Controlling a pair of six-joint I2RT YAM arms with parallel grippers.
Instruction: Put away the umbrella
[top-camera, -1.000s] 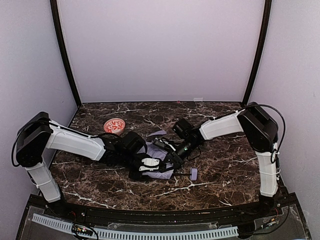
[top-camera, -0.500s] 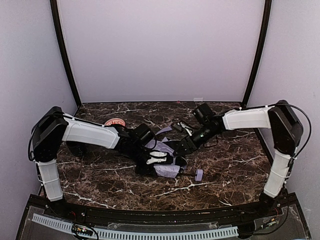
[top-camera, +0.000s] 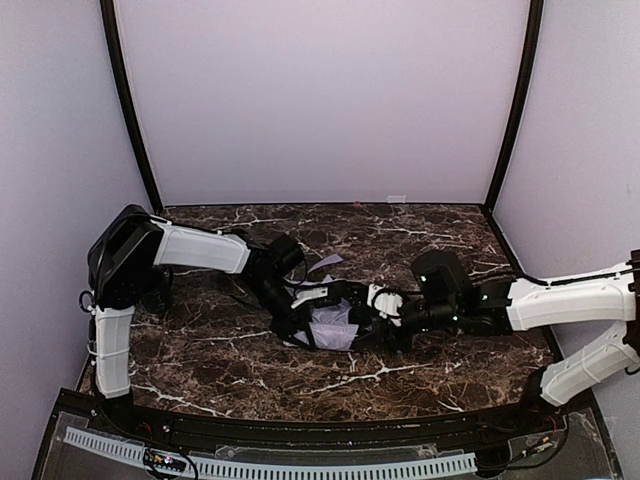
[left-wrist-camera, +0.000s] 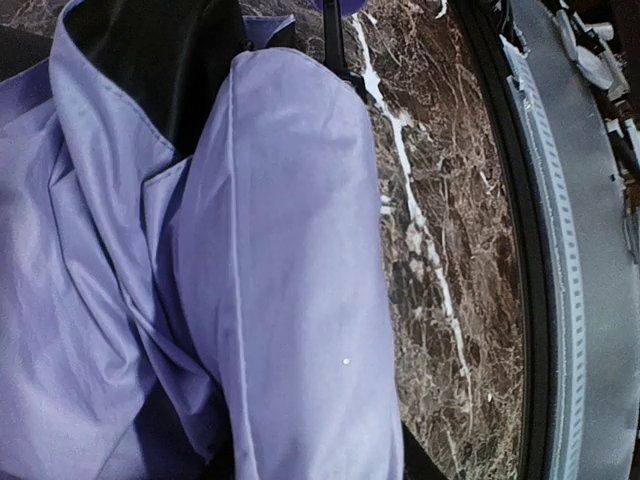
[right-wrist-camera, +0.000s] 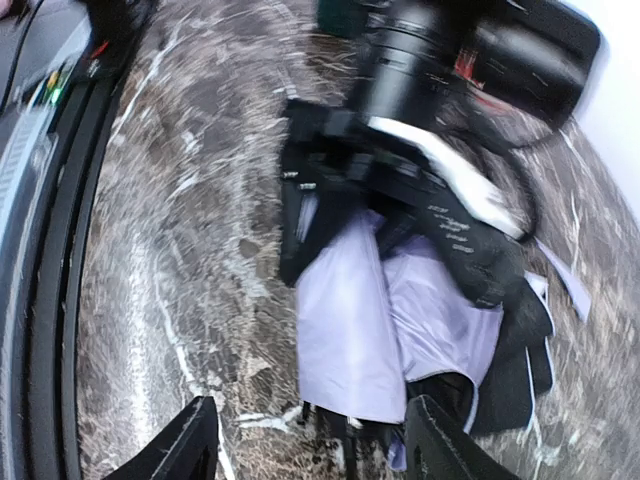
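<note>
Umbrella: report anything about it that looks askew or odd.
The umbrella lies on the table loosely bunched, not rolled tight: lavender folds bulge unevenly, the black underside shows, and one pale flap sticks out on its far side.

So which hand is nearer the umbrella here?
Left. The left hand is pressed into the lavender fabric of the umbrella; the right hand hangs open just off its other end, not clearly touching.
</note>
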